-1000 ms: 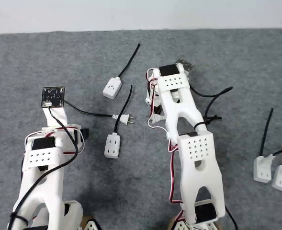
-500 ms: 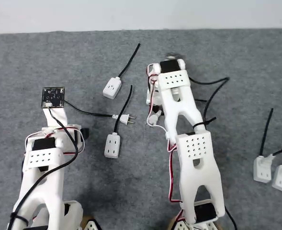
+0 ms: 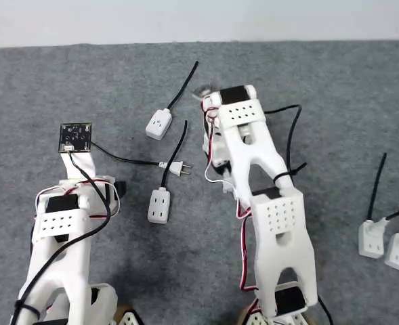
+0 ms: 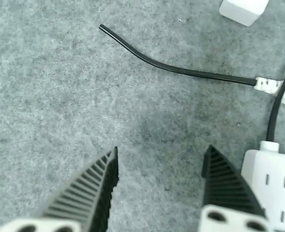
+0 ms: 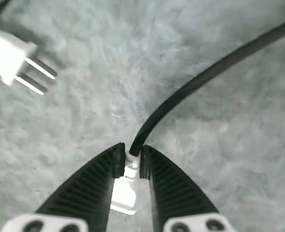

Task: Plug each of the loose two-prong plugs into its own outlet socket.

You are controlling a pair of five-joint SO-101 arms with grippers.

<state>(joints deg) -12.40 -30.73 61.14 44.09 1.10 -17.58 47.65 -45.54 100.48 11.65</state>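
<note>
My right gripper point(image 5: 131, 147) is shut on a white two-prong plug point(image 5: 125, 188), whose black cord point(image 5: 205, 75) rises from between the fingers. In the high view this cord point(image 3: 290, 139) loops beside the right arm point(image 3: 243, 128), which stretches toward the far middle of the mat. A second white plug point(image 3: 179, 168) lies loose between two white outlet sockets, one farther point(image 3: 158, 124) and one nearer point(image 3: 159, 205). It also appears as a blurred plug point(image 5: 11, 55) ahead of the right gripper. My left gripper point(image 4: 161, 150) stands open above bare mat, the nearer socket point(image 4: 270, 181) just beside one finger.
Grey carpet-like mat covers the table. Further white outlet sockets point(image 3: 372, 238) with black cords lie at the right edge. A small black camera board point(image 3: 75, 137) sits above the left arm. The loose plug's cord point(image 4: 181, 70) runs across the mat ahead of the left gripper.
The right arm has swung to the left with the plug, and the trailing cord has followed and bent into a tighter loop. The left arm has not moved.
</note>
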